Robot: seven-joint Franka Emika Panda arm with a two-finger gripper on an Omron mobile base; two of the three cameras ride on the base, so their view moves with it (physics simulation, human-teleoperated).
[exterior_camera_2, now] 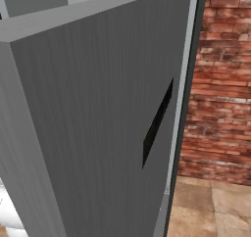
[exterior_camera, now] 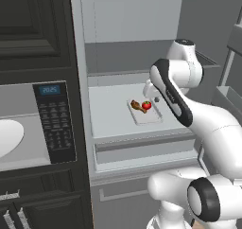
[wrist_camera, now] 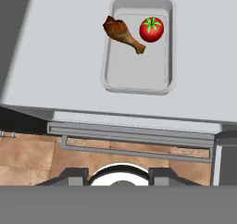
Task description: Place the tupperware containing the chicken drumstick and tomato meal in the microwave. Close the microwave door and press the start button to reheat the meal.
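**Fridge shelf holding the meal tray; microwave open at left**

Item 1. The tupperware (wrist_camera: 138, 65): shallow translucent tray with rounded corners, lying flat on the pale grey fridge shelf (exterior_camera: 109, 114), centre of the left base view and upper centre of the hand view. Bare shelf lies all round it; its near short wall sits back from the shelf's front lip.

Item 2. The chicken drumstick (wrist_camera: 122, 33): brown, elongated, inside the tray's far left part, its thick end leaning over the left wall.

Item 3. The tomato (wrist_camera: 151, 29): round, bright red, green top, inside the tray's far right corner, just beside the drumstick's thin end.

Item 4. The microwave (exterior_camera: 54, 121): black, at left in the left base view, grey cavity exposed, round white plate (exterior_camera: 7, 137) at the frame's left edge, keypad with blue display to its right.

Item 5. The gripper (wrist_camera: 120, 176): two dark tips at the bottom of the hand view, standing apart and holding nothing, short of the shelf edge and well apart from the tray.

Item 6. The fridge door (exterior_camera_2: 103, 123): brushed grey panel with a dark slot handle, across the right base view; red brick wall (exterior_camera_2: 223, 79) and tan floor tiles to its right.
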